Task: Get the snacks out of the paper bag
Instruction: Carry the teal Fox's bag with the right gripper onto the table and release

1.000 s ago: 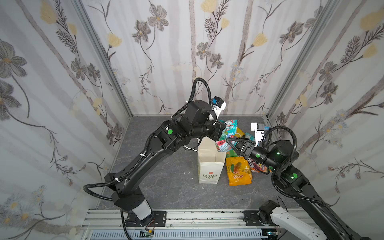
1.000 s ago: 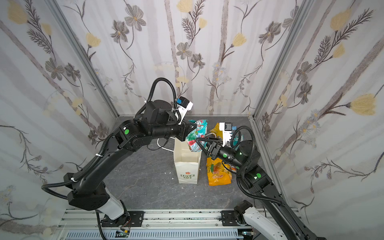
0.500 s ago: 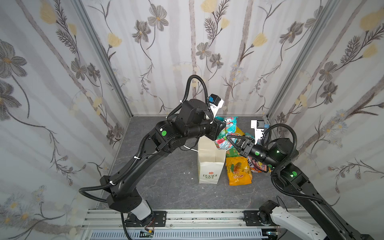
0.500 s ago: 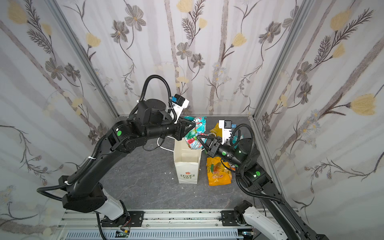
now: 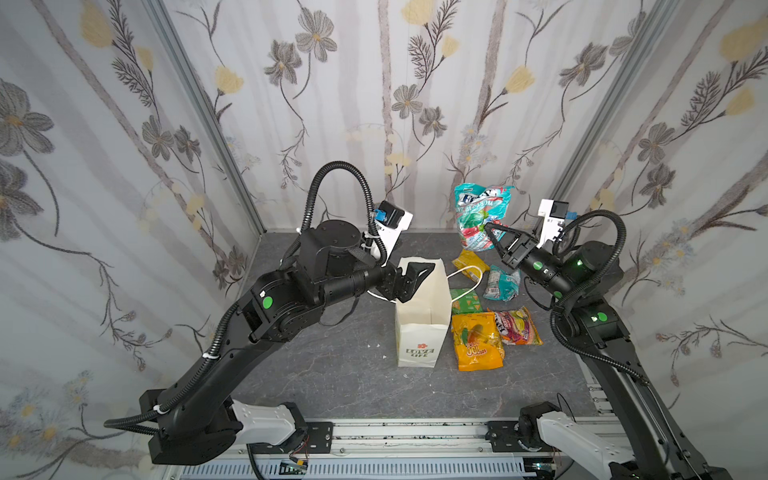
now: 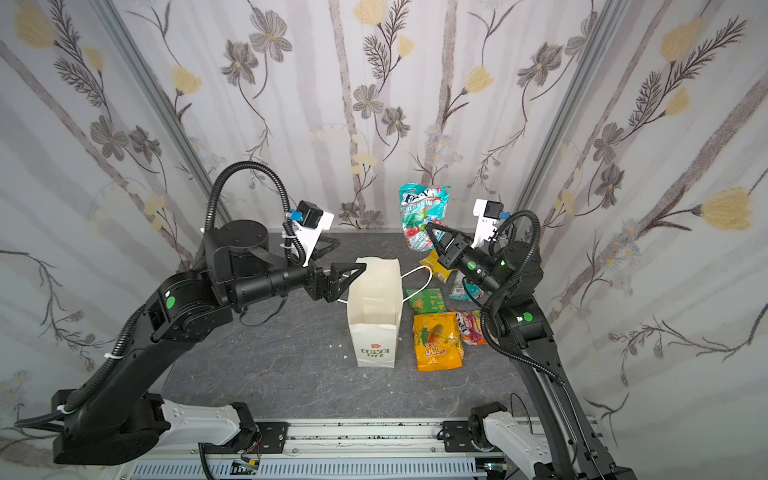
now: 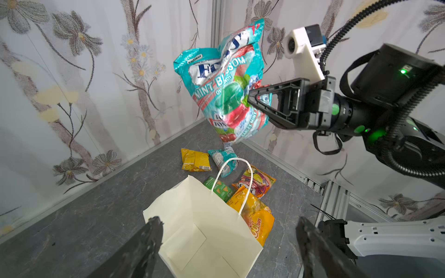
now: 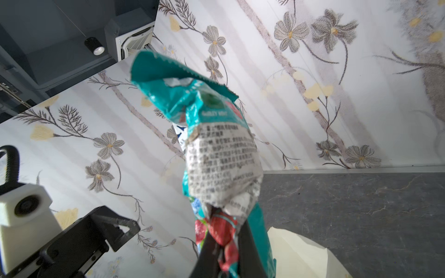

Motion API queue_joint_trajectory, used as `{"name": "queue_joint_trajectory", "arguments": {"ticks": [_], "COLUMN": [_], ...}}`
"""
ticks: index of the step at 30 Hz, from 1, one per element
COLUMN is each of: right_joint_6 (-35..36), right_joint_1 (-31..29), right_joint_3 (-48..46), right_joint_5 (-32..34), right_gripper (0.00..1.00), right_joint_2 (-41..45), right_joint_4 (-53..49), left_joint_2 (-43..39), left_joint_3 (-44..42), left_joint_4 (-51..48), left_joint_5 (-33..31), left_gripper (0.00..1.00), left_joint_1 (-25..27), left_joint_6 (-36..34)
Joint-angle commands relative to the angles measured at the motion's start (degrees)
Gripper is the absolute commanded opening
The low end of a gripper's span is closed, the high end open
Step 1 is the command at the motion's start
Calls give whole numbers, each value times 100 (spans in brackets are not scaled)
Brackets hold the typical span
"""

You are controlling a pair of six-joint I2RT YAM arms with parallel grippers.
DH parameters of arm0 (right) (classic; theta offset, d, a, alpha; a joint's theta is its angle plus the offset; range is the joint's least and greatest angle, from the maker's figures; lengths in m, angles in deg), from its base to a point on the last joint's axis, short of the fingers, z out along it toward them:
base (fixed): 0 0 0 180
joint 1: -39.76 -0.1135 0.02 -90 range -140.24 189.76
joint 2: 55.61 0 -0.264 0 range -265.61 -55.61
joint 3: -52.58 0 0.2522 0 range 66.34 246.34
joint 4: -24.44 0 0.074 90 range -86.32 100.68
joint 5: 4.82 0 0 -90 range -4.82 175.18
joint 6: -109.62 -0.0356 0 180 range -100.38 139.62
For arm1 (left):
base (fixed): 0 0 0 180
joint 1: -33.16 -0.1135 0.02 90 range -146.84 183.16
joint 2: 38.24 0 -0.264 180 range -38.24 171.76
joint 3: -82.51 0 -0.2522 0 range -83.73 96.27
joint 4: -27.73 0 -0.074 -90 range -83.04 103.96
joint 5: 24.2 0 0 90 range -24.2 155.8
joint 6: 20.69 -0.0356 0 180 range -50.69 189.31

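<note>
- The paper bag [image 5: 422, 316] stands upright on the table [image 5: 332, 365], right beneath my left end effector [image 5: 415, 280]. Its jaws have sprung wide and let go of the teal mint pouch they were pinching. The bag's inside looks empty.
- The teal mint pouch [image 7: 224, 96] has come up out of the bag. My right end effector [image 5: 488, 228] is clamped on its lower part and holds it aloft.
- Five smaller snacks, the orange pouch [image 5: 478, 340] largest, lie on the table below my right end effector.
- I judge only the set-down remains.
- My right wrist angles upward; my left forearm lies level over the bag's mouth.
</note>
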State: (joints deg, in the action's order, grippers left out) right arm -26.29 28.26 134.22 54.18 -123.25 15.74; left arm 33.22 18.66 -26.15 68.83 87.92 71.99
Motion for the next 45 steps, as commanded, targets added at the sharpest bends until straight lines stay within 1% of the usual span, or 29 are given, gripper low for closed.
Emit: {"name": "queue_joint_trajectory", "arguments": {"ticks": [1, 3, 6, 10, 12, 16, 19, 25, 33, 39, 42, 44, 45], "right_joint_6": [-301, -379, -401, -419, -427, -511, -524, -522, -385, -155, -10, 107, 170], "right_joint_1": [401, 654, 857, 948, 957, 940, 903, 686, 406, 377, 382, 394, 395], "right_joint_3": [235, 405, 629, 819, 916, 971, 1078, 1235, 1254, 1168, 1048, 955, 926], "right_joint_5": [-461, -621, -846, -1023, -1141, -1305, -1408, -1403, -1147, -807, -601, -428, -360], "right_gripper": [0, 0, 0, 0, 0, 0, 0, 0, 0, 1, 6, 14, 17], "right_joint_2": [-469, -893, -1508, -2274, -2754, -3451, -3983, -4838, -5604, -6008, -6043, -5984, -5945], "right_joint_4": [682, 791, 853, 962, 977, 1158, 1139, 1008, 761, 470, 350, 268, 210], "left_joint_2": [-312, -505, -687, -901, -1070, -1324, -1481, -1513, -1519, -1607, -1622, -1626, -1617], "left_joint_3": [-409, -726, -1069, -1546, -1864, -2410, -2587, -2549, -2458, -2495, -2495, -2496, -2500], "left_joint_4": [194, 85, -189, -434, -384, -234, -73, 13, -94, -179, -189, -187, -175], "left_joint_5": [-6, -11, -1, 105, 139, 203, 207, 203, 69, -54, -115, -159, -184], "left_gripper": [92, 95, 100, 100, 100, 100, 100, 100, 100, 100, 100, 100, 100], "left_joint_1": [3, -3, -1, 2, 0, 4, 3, 0, 0, 0, 4, 2, -3], "left_joint_6": [-243, -272, -318, -297, -210, -64, 11, 0, 12, 74, 87, 85, 83]}}
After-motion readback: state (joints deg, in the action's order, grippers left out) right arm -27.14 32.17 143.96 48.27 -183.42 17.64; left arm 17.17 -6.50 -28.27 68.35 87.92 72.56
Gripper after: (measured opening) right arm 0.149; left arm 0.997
